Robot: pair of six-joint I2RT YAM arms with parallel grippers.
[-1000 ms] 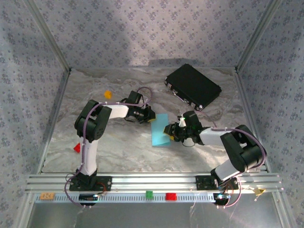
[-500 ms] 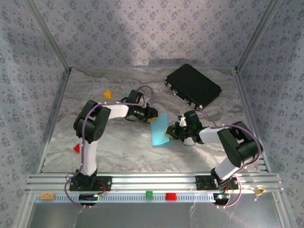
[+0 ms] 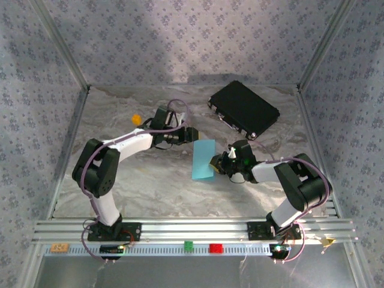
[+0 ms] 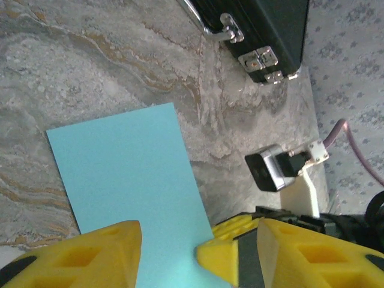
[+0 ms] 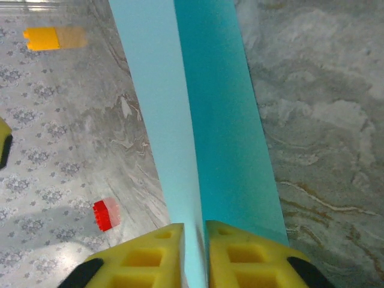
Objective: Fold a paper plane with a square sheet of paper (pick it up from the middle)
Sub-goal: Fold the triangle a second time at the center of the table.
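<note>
1. Thin, smooth cyan paper (image 3: 203, 159), folded into a narrow rectangle, sits on the marbled bench (image 3: 150, 186).
2. Right pincer (image 5: 193, 240) pinches its edge; left pincer (image 4: 198, 240) gapes, empty.
3. Left pincer has let go and pulled back.

The left arm (image 3: 129, 142) and right arm (image 3: 264, 171) are showing black joints, white links, lilac cables (image 4: 336, 129) and yellow fingers (image 5: 138, 258).

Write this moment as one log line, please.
light-blue paper: folded in half | left gripper: open at its edge | right gripper: shut on its edge | black case: apart, behind
</note>
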